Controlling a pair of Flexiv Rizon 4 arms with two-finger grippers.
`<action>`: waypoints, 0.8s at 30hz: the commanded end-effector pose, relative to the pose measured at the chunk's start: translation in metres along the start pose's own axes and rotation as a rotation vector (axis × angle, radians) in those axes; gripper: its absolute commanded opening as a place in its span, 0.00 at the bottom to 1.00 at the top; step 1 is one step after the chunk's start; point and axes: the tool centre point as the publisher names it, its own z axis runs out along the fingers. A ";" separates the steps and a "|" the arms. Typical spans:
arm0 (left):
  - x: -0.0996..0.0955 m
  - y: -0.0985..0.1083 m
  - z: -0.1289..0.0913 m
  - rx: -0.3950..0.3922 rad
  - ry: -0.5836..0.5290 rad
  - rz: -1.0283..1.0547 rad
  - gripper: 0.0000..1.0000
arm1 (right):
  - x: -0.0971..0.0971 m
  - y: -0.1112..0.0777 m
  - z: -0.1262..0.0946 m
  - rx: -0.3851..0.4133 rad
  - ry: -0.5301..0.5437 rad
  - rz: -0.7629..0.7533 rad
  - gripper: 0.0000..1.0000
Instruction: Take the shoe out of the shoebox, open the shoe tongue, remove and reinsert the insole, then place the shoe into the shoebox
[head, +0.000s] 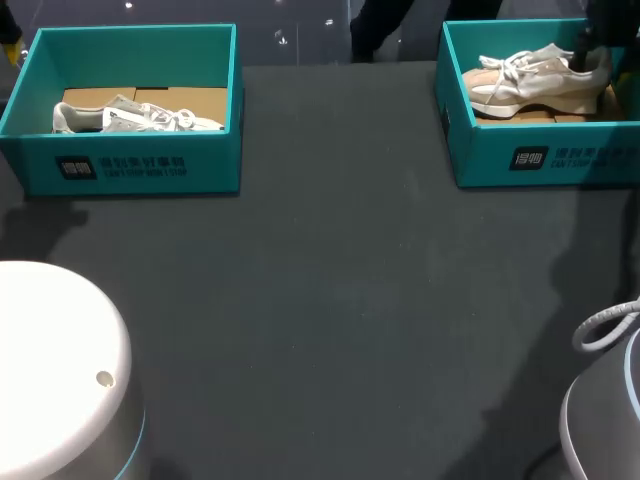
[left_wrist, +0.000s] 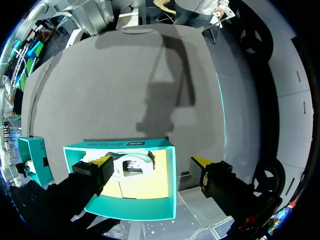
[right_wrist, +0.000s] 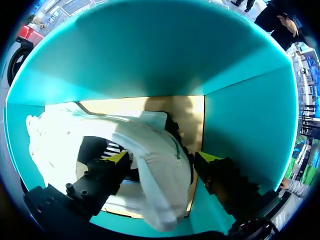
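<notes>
A cream lace-up sneaker (head: 530, 80) stands upright on the cardboard floor of an open teal cardboard shoebox (head: 550, 160) at the far right of the dark grey table (head: 330, 320). The right gripper (right_wrist: 162, 157) is down inside this box at the sneaker's heel end, with the heel collar between its fingers. Whether it has a grip on the sneaker cannot be told. At the far left of the table, well apart, stands a second open teal shoebox (left_wrist: 169, 175) holding a white-and-grey laced shoe (left_wrist: 132, 167), also upright. The left gripper (left_wrist: 151, 162) hangs above that second box, its yellow-tipped fingers (left_wrist: 102, 161) spread wide and touching nothing.
</notes>
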 end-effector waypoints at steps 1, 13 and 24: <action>0.000 -0.001 0.000 -0.001 0.002 0.001 1.00 | -0.001 0.009 0.002 0.061 0.001 -0.004 0.48; 0.000 -0.001 0.000 -0.001 0.002 0.001 1.00 | -0.001 0.006 -0.004 0.066 -0.018 -0.012 0.00; 0.000 -0.001 0.000 -0.001 0.002 0.001 1.00 | 0.000 -0.002 -0.039 0.039 -0.056 -0.006 0.00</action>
